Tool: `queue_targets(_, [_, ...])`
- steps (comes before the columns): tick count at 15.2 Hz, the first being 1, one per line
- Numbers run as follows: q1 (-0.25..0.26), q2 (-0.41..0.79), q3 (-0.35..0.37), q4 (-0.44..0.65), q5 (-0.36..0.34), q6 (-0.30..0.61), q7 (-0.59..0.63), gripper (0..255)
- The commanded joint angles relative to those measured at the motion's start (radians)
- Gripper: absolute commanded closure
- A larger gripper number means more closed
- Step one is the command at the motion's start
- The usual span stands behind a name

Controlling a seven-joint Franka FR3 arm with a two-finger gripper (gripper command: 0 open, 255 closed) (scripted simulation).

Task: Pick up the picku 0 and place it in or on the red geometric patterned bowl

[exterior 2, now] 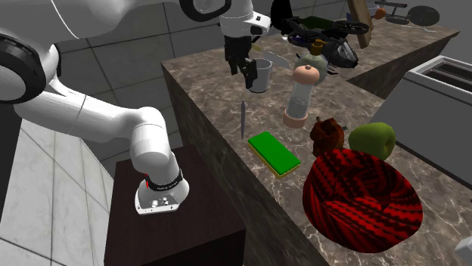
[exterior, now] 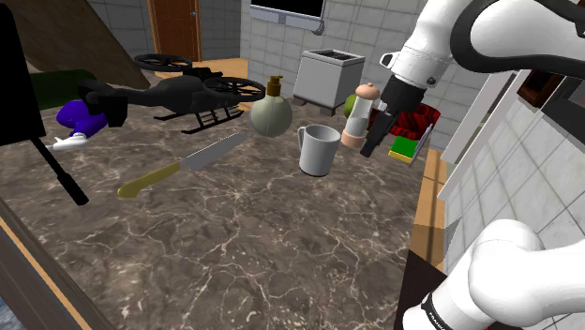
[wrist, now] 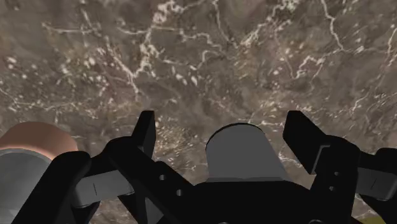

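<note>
One grey mug [wrist: 245, 153] just beyond open hand [wrist: 222, 122]

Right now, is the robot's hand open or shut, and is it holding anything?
Gripper: open, holding nothing. A grey cylinder sits between the fingers, but they do not touch it.

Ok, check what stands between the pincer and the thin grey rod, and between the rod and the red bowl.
Nothing visible between the open pincer and the thin grey rod just below it. A flat green block lies between the rod and the red bowl; it is low, so a lift likely clears it.
</note>
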Motion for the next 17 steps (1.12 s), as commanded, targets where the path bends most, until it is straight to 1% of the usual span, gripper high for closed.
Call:
queue_targets(1, [0.0,0.0,0.0,0.0,0.0,0.0,0.0,0])
queue_targets(6, [0.007,0.233,-0.013,0.172,-0.219,-0.314,-0.206,0])
queue_targets(9, [0.012,0.36,-0.003,0.247,-0.375,-0.465,-0.343,0])
queue_targets(11, [0.017,0.437,0.006,0.279,-0.492,-0.547,-0.442,0])
queue_targets(13, [0.024,0.504,0.016,0.293,-0.619,-0.614,-0.545,0])
queue_targets(14, [0.026,0.524,0.019,0.294,-0.662,-0.632,-0.58,0])
queue_targets(17, [0.021,0.493,0.007,0.24,-0.668,-0.603,-0.582,0])
